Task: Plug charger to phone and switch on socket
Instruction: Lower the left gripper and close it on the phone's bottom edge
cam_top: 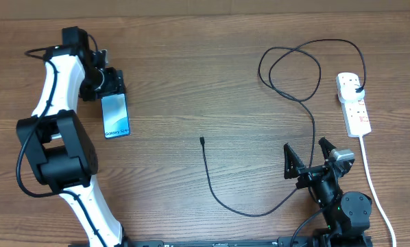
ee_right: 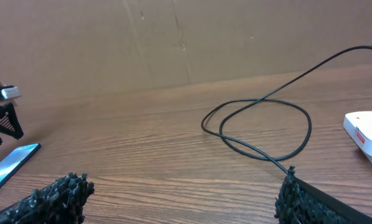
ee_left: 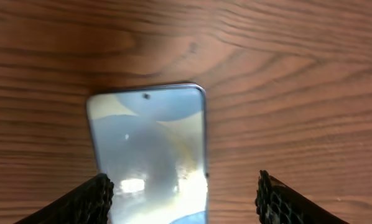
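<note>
The phone point(cam_top: 116, 115) lies flat at the left of the table, its light blue screen up. My left gripper point(cam_top: 109, 86) is low over its far end. In the left wrist view the gripper point(ee_left: 183, 199) is open astride the phone point(ee_left: 148, 143): one finger is at the phone's left edge, the other stands clear of its right edge. The charger point(cam_top: 206, 163) is a black cable. Its connector tip point(cam_top: 202, 141) lies loose mid-table and its plug point(cam_top: 356, 85) sits in the white socket point(cam_top: 354, 103) at the right. My right gripper point(cam_top: 305, 145) is open and empty above the cable.
The socket's thick white cord point(cam_top: 371, 178) runs toward the table's front edge at the far right. The cable makes a loop point(ee_right: 254, 149) ahead of my right gripper point(ee_right: 181, 190), next to the socket point(ee_right: 366, 130). A brown cardboard wall point(ee_right: 173, 43) stands behind the table.
</note>
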Controlling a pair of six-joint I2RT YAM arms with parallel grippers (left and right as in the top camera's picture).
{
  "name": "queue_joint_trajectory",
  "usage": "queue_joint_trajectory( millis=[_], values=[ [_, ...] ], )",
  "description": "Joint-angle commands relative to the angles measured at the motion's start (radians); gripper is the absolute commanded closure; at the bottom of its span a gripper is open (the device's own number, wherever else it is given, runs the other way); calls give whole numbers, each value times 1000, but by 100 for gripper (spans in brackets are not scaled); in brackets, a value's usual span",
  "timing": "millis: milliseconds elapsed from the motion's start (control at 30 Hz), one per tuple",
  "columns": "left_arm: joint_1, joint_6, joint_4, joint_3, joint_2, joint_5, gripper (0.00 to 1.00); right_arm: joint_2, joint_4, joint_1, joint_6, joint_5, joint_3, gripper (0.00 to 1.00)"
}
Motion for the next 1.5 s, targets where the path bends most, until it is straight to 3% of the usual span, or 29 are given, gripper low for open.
queue_joint_trajectory(
  millis=[0, 133, 433, 833, 1467],
  values=[
    [-18, -59, -17, 19, 3, -73, 23, -10, 6, 4, -1, -1, -4, 0],
    [-18, -180, -42, 10, 4, -172, 18, -10, 6, 4, -1, -1, -4, 0],
    [-32, -197, 66, -106, 10, -196, 5, -10, 6, 4, -1, -1, -4, 0],
    [-17, -206, 53, -119, 32, -194, 7, -10, 6, 4, -1, -1, -4, 0],
    [-7, -175, 158, -224, 32, -158, 8, -10, 6, 4, -1, -1, -4, 0]
  ],
)
